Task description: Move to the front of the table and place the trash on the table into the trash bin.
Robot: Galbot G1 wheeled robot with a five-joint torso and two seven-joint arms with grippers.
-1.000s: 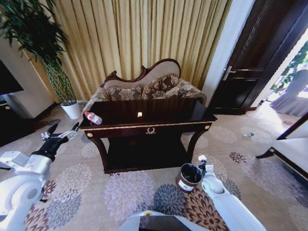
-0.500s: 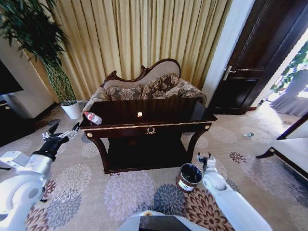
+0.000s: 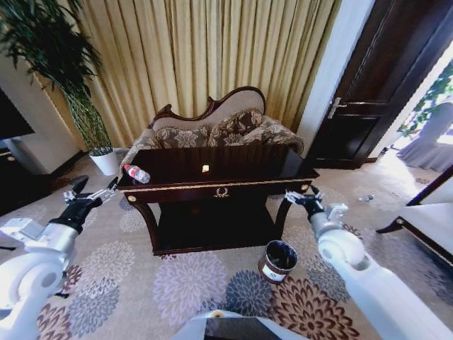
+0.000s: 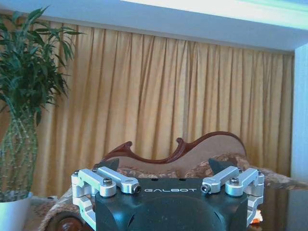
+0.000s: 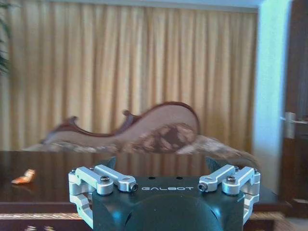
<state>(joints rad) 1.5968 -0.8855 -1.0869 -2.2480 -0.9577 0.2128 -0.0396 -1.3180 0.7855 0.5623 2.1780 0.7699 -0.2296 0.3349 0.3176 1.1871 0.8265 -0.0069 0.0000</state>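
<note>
Far left in your head view: tall green plant in a white pot, against the gold curtain.

Left gripper is held in the air off the table's left end, over the floral carpet, touching nothing. Jaws spread, nothing between them. Its wrist view looks at the curtain and the sofa back.

Table sits dead ahead, dark and glossy, gold emblem on its front, lower shelf underneath. Clear bottle with red cap lies on its side at the left end of the top, near the front edge. Small yellowish scrap sits near the middle of the top, well apart from the bottle. The right wrist view shows the scrap on the glossy top.

Sofa stands behind the table.

Trash bin is upright on the carpet in front of the table's right front leg, white label facing you.

Right gripper is up above tabletop height, just beside the table's right front corner, above and beyond the bin. Jaws spread, holding nothing.

Dark wooden door on the right.
</note>
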